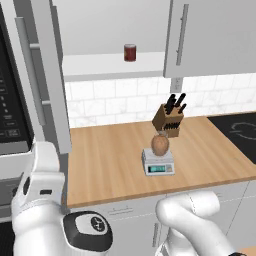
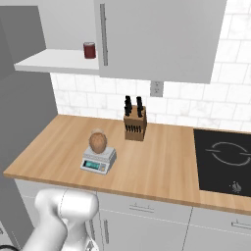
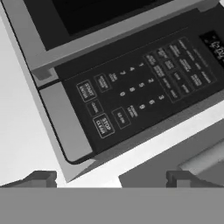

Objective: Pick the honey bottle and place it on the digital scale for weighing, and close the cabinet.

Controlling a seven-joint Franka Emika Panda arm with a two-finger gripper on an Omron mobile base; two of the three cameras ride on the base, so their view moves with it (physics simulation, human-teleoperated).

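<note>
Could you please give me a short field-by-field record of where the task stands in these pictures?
honey bottle: upright on the digital scale
cabinet door: left one open, shelf exposed
shelf: holds a dark red jar
knife block: behind the scale, apart from it
gripper: fingers apart, nothing between them, facing the microwave keypad
remaining: closing the cabinet

**Kitchen backdrop**

Wooden counter (image 2: pixel 162 166) against white tiled backsplash (image 2: pixel 186 110), wall outlet (image 2: pixel 157 88) just under the uppers. Black cooktop (image 2: pixel 223 159) set into counter's right end. Knife block (image 2: pixel 135 125) near back edge. Grey drawers (image 2: pixel 142 215) below front edge. Microwave keypad (image 3: pixel 144 92) at left, close up in hand view.
</note>
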